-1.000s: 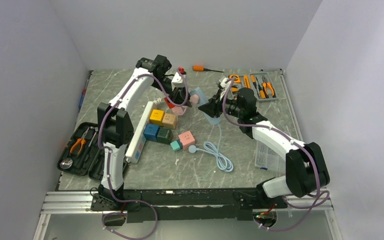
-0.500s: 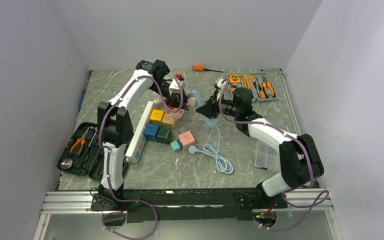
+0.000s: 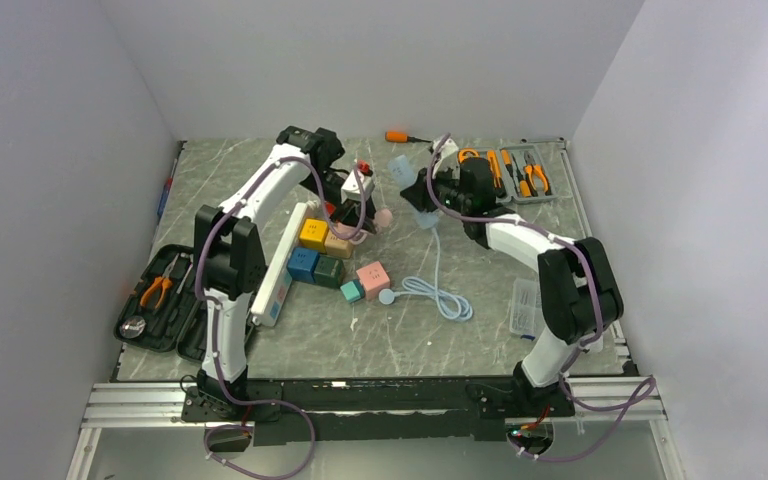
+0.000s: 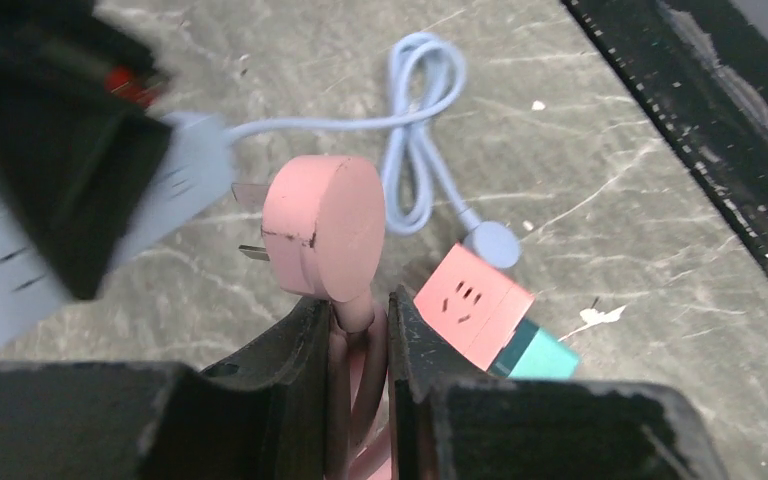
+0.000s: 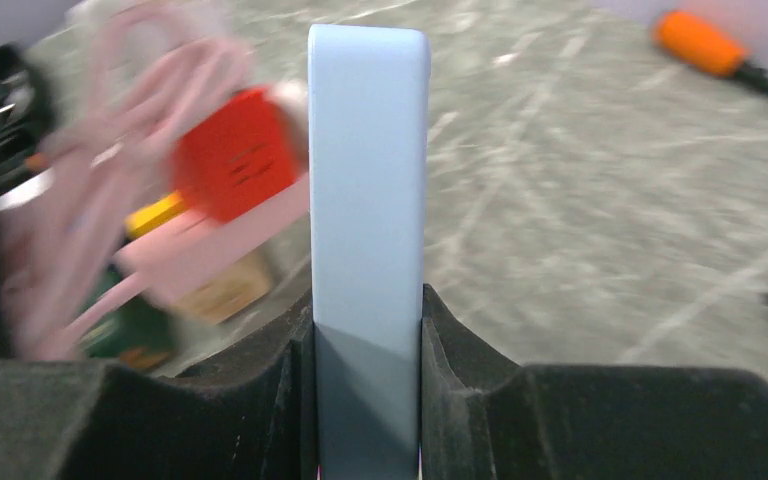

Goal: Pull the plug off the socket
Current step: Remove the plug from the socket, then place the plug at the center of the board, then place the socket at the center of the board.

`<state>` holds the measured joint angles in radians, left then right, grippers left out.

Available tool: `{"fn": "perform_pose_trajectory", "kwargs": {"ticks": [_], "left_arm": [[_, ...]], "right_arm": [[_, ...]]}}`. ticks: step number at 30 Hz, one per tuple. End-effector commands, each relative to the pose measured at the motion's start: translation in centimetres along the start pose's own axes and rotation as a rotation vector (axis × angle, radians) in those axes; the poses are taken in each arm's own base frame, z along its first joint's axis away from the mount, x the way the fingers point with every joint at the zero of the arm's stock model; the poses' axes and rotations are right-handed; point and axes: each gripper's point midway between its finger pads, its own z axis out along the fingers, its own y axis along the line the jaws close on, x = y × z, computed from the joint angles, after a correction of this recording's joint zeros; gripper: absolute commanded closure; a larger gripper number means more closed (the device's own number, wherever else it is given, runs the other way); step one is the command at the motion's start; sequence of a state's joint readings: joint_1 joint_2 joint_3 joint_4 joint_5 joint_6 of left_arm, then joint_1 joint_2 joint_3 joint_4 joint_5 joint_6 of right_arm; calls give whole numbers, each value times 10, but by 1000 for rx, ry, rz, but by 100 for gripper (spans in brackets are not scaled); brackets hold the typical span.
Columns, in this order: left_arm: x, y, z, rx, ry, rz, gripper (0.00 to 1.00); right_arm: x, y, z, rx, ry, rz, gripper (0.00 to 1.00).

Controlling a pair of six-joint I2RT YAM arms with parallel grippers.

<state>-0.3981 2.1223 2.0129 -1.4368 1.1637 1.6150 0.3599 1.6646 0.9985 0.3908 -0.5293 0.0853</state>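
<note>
plainly, the left gripper (image 4: 358, 312) pinched the round pink plastic plug (image 4: 325, 238) by its neck, prongs bare, just left of the pale blue socket block (image 5: 367, 200) clamped in the right gripper (image 5: 367, 335).

Left arm (image 3: 263, 185) and right arm (image 3: 522, 248), seen from above: glossy white shells covered the long links, with bulky black housings at the joints (image 3: 232, 252). A purple cable (image 3: 310, 432) ran the length of each arm, stood off in loose loops near the wrist and trailed out below the black bases (image 3: 222, 398). Left gripper (image 4: 358, 312), wrist view: two matt black fingers (image 4: 280, 375), blocky and thick, their top edges scuffed and flecked pale, their inner faces flat. Right gripper (image 5: 367, 335), wrist view: fingers (image 5: 245, 395) of the same black, rough-grained, with stepped inner walls.
</note>
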Motion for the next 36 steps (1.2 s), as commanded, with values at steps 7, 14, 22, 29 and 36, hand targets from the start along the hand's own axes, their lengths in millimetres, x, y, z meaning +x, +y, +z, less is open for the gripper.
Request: {"fn": "perform_pose_trajectory", "kwargs": {"ticks": [7,14,22,29,36], "left_arm": [[-54,-26,10,59,-90,-11,100],[-4,18,15,-68,79,-56,100],[40,71,7,-296,261,-19,100],[61,90,29,-331,361,-29,100],[80,107,57,-377,449,-89,100]], "right_arm": [[-17,-70,16,238,-40,-73,100],[44,-118,40,330,233,27,100],[68,-128,30,437,256,212,61],[55,-131,6,523,204,269,23],[9,-113,-46,610,19,337,21]]}}
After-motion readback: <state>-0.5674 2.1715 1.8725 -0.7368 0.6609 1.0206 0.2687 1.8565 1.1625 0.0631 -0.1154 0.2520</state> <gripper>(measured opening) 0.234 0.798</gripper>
